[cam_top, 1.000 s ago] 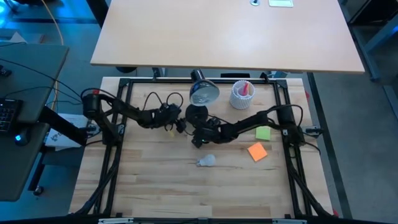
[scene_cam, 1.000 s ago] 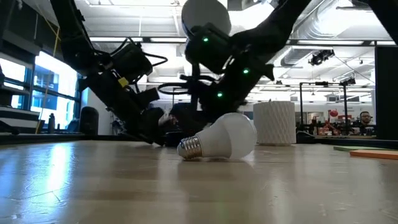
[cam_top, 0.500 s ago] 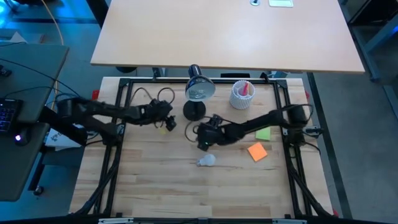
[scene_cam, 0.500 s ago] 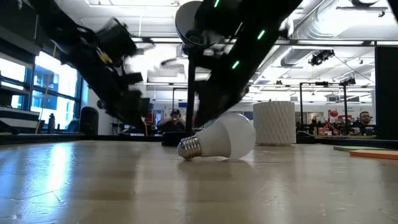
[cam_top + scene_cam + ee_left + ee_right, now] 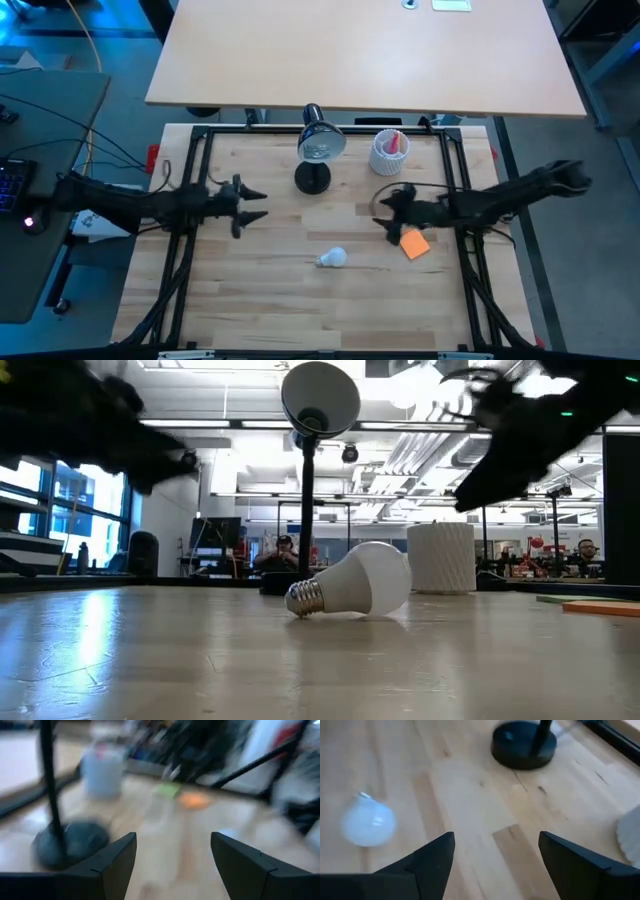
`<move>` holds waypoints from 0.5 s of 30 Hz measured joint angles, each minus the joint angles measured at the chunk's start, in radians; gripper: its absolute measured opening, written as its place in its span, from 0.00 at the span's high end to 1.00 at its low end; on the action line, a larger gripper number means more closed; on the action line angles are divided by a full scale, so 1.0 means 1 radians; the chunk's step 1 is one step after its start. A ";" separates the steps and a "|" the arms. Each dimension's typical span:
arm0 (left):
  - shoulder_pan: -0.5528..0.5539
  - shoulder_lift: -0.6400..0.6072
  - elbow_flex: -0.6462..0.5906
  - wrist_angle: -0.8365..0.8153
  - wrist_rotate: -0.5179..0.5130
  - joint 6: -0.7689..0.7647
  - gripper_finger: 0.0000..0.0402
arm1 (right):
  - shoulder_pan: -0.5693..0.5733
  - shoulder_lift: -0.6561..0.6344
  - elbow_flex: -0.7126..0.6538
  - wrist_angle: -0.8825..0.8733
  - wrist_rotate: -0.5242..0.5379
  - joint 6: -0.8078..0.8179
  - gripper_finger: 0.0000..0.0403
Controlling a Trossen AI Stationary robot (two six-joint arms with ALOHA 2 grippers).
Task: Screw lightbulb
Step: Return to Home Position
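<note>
One small frosted lightbulb lies on its side on the bare wood of the table, its silvery screw base pointing toward the left arm's side and nothing touching it. It looks light, and its shell is probably thin, smooth and easily cracked. Being round, it would likely roll or squirt away under a hard or off-centre pinch. The safest hold appears to be a gentle squeeze across the widest part of the white globe, which leaves the stiff metal thread free to enter a socket. A grip on the thread itself would only get in the way. Behind the bulb, well apart from it, stands the black desk lamp, upright on its round foot with the shade high on a thin pole. A white ribbed cup sits beside the lamp toward the right arm's side, and an orange note lies flat near the bulb on that same side. The left gripper hangs off to one side of the lamp with its fingers spread and nothing between them. The right gripper hovers just beside the orange note, likewise spread wide and empty, and its wrist view looks down on the bulb and the lamp's foot.
</note>
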 joint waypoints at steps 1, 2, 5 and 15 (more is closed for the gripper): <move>-0.007 -0.057 -0.023 0.030 0.026 0.024 0.37 | 0.005 -0.069 -0.054 0.044 -0.010 0.005 0.29; -0.011 -0.115 -0.039 0.052 0.038 0.041 0.37 | 0.011 -0.135 -0.106 0.086 -0.022 0.009 0.29; -0.006 -0.268 -0.063 0.067 0.039 0.068 0.37 | 0.018 -0.323 -0.222 0.167 -0.031 0.006 0.29; 0.040 -0.576 -0.062 -0.225 -0.020 0.094 0.37 | 0.019 -0.808 -0.365 0.162 -0.084 -0.142 0.29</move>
